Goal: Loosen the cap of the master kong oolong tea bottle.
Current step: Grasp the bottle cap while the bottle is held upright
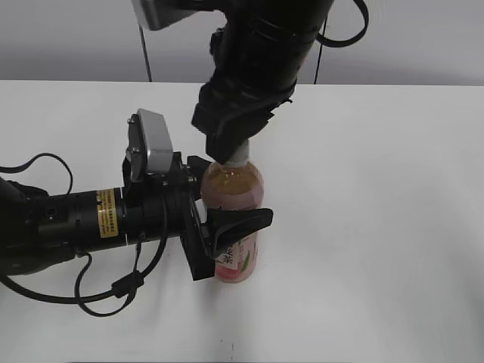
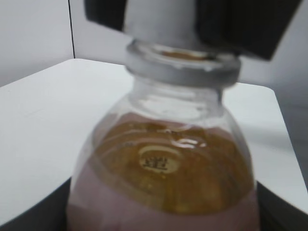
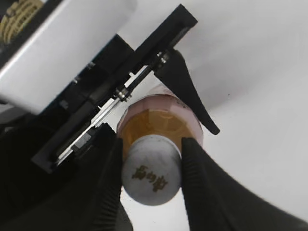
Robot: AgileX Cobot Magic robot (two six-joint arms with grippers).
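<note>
The master kong oolong tea bottle (image 1: 233,198) stands upright on the white table, amber tea above its pink label. My left gripper (image 1: 234,193) comes in from the left and is shut on the bottle's body, one black finger on each side. The left wrist view looks up the bottle's shoulder (image 2: 163,168) to the neck ring. My right gripper (image 3: 151,169) comes down from above, and its two fingers press on opposite sides of the white cap (image 3: 151,175), whose dark logo faces that camera. In the exterior view only a sliver of the cap (image 1: 240,156) shows under the right gripper (image 1: 231,148).
The white table (image 1: 378,227) stretches around the bottle with nothing else on it. The left arm's black cables (image 1: 98,299) loop over the table at the lower left. A grey wall rises behind the table's far edge.
</note>
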